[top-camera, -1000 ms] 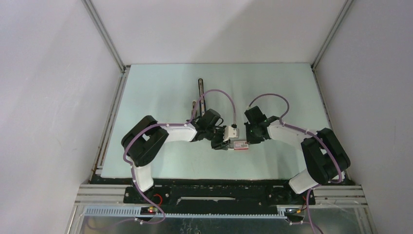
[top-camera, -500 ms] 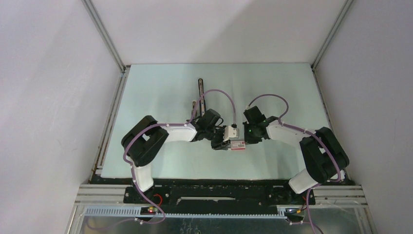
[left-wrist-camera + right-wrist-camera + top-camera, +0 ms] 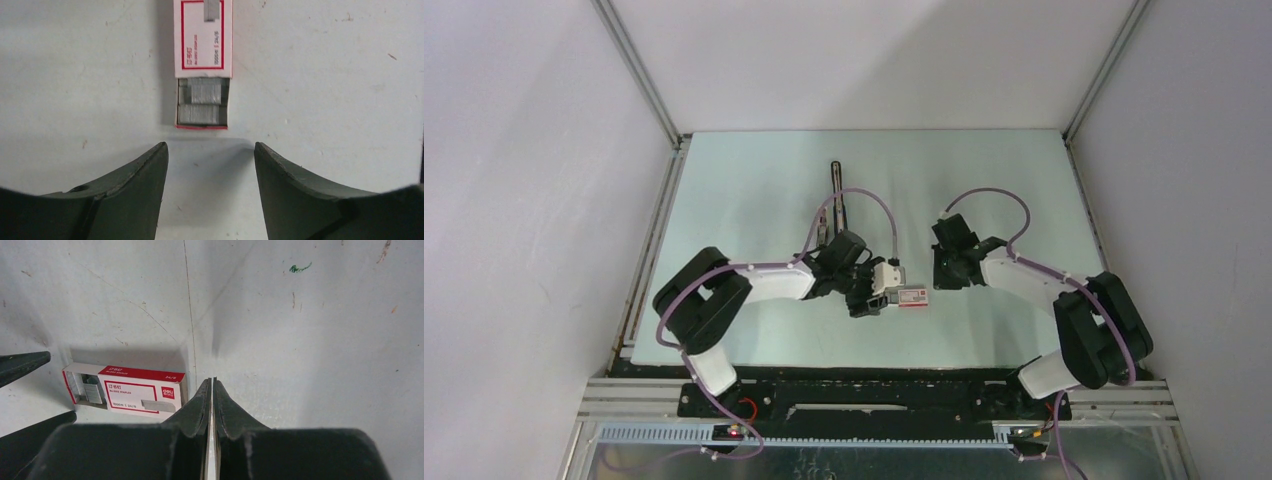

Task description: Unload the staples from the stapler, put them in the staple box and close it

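Hovers with left jaws open, empty, just short of staple box (image 3: pixel 203 45); right jaws shut, empty. Could shove box, spilling staples (image 3: pixel 200 102), if advanced low.

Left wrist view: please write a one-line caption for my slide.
Open left gripper before a red-and-white staple box, its tray slid out, staples showing.

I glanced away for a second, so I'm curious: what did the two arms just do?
The left claw opened and drew back to the left, apparently letting go of the staple box, which lies free just ahead of it. The right claw, shut and empty, backed slightly away from the box's other end. The box slid a little left. The stapler farther back stayed put.
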